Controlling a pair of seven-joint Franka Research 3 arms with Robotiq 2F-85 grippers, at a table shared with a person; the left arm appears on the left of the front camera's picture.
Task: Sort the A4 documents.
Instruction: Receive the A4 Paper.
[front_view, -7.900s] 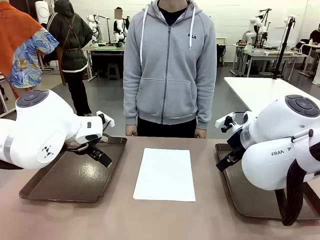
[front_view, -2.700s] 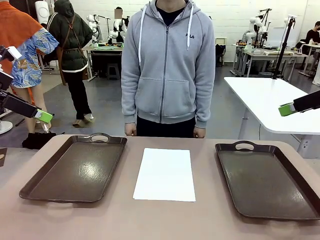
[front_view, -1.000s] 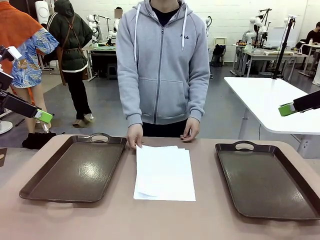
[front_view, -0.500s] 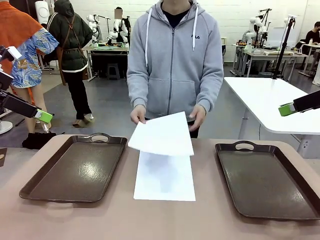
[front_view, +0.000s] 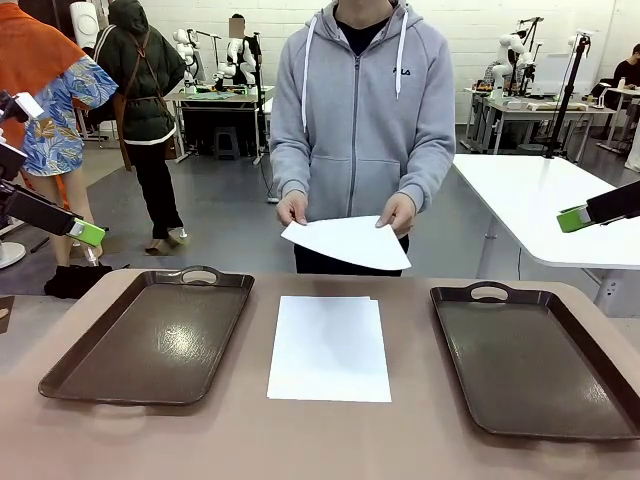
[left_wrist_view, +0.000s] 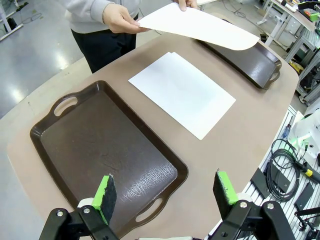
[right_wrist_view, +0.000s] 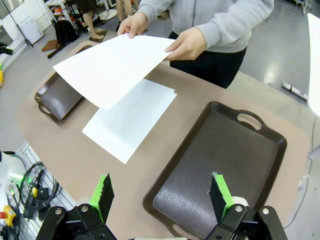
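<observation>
White A4 documents (front_view: 329, 348) lie stacked on counter (front_view: 300, 440), beyond both hands, between left tray (front_view: 150, 335) and right tray (front_view: 535, 355). Person (front_view: 365, 120) holds one sheet (front_view: 345, 243) above stack. Open, empty: left hand (left_wrist_view: 165, 190), left tray straight ahead; right hand (right_wrist_view: 161, 194), right tray ahead.

The person (front_view: 362, 110) is cut off at the neck by the front view's top edge. The held sheet (left_wrist_view: 200, 27) hides part of the right tray (left_wrist_view: 259, 62) in the left wrist view, and parts of the left tray (right_wrist_view: 57, 97) and the stack (right_wrist_view: 125, 125) in the right wrist view. The stack's sheet count cannot be told.
</observation>
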